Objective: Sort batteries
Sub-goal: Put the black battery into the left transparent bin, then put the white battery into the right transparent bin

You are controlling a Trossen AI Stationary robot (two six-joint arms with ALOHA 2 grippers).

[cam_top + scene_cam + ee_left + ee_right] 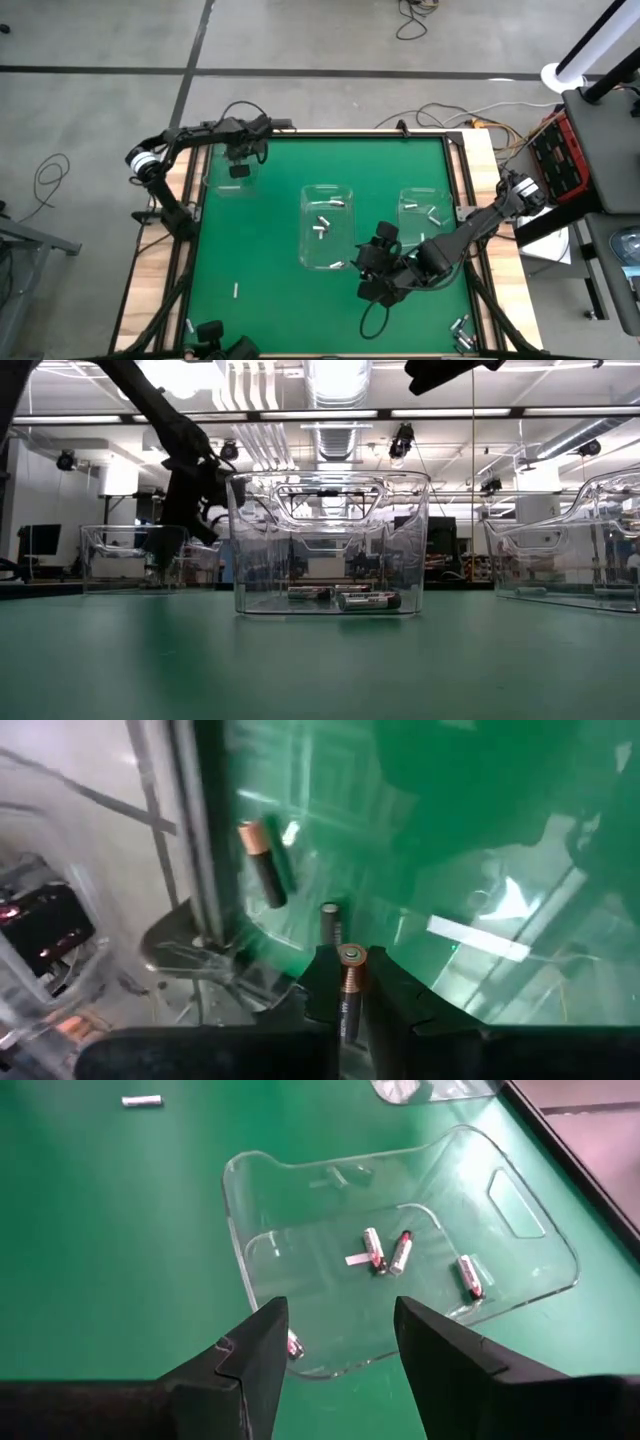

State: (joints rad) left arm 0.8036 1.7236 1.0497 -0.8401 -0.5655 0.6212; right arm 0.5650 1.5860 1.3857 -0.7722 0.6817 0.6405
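Three clear bins stand on the green table: a left bin, a middle bin and a right bin. My left gripper hangs over the left bin, shut on a dark battery with a copper end. Two more batteries lie on that bin's floor below it. My right gripper stands open above the near right corner of the middle bin, nothing between its fingers. Several batteries lie on that bin's floor. Loose batteries lie on the table. My left gripper pinches the battery between its two fingers, which sit on the battery's sides. The battery lies along the fingers and its copper end sticks out past the fingertips. It is lifted clear, above the left bin's floor.
More loose batteries lie near the table's front left and front right corners. The right bin holds a few batteries. Wooden rails frame the table. Open green surface lies in front of the bins.
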